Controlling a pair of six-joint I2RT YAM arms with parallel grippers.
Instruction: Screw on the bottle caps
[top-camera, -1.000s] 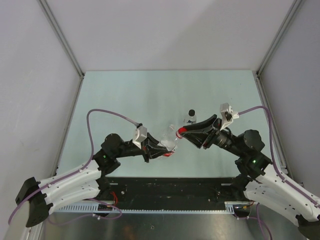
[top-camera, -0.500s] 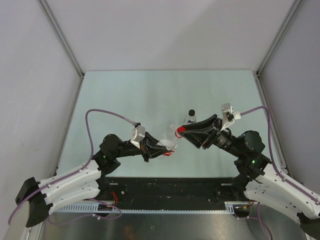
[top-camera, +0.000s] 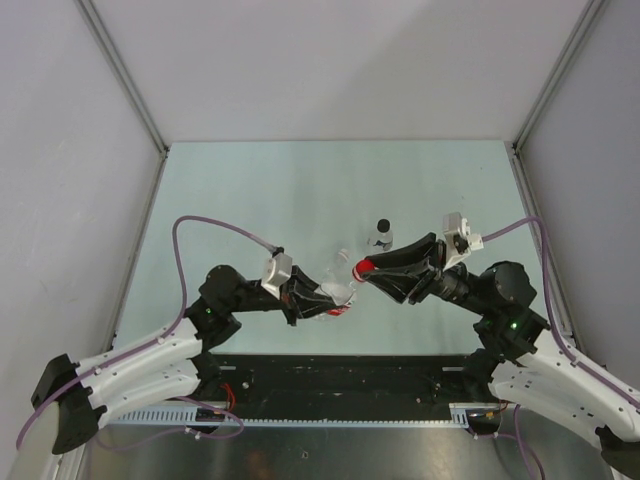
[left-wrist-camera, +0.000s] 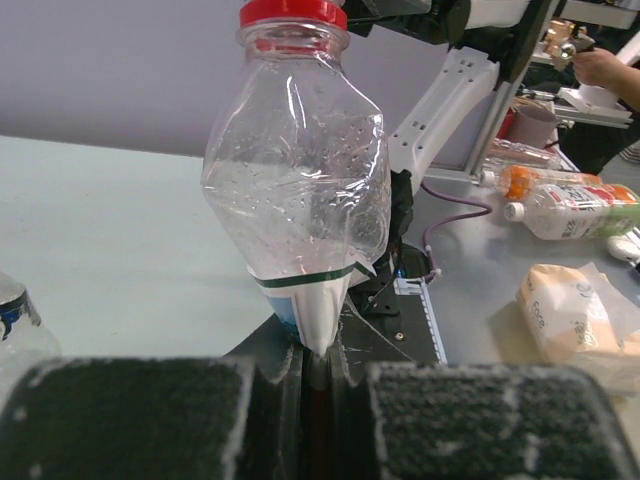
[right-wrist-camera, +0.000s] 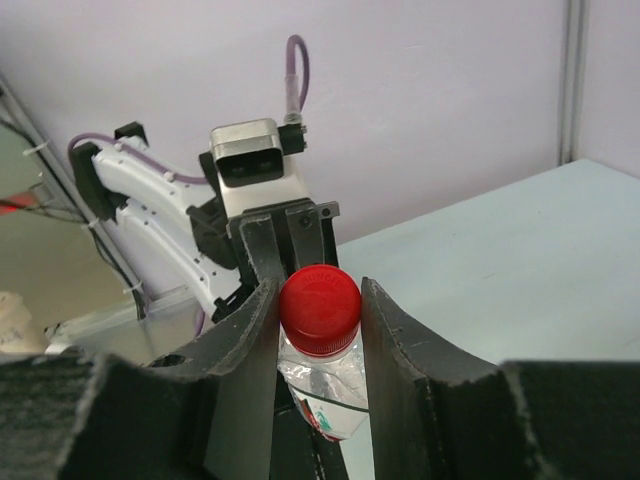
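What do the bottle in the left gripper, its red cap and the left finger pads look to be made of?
The bottle: thin clear plastic, glossy; see-through, creased and dented, droplets inside. The red cap: opaque plastic, smooth with slight sheen, probably rigid. The left finger pads: black, matte, grainy, perhaps rubber or foam; too blurred to be sure.

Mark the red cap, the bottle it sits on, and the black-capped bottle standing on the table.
red cap (right-wrist-camera: 319, 306): right wrist view, centre of the cap.
held bottle (left-wrist-camera: 295, 190): left wrist view, clear mid-body.
black-capped bottle (top-camera: 380, 238): top external view, body below the cap.
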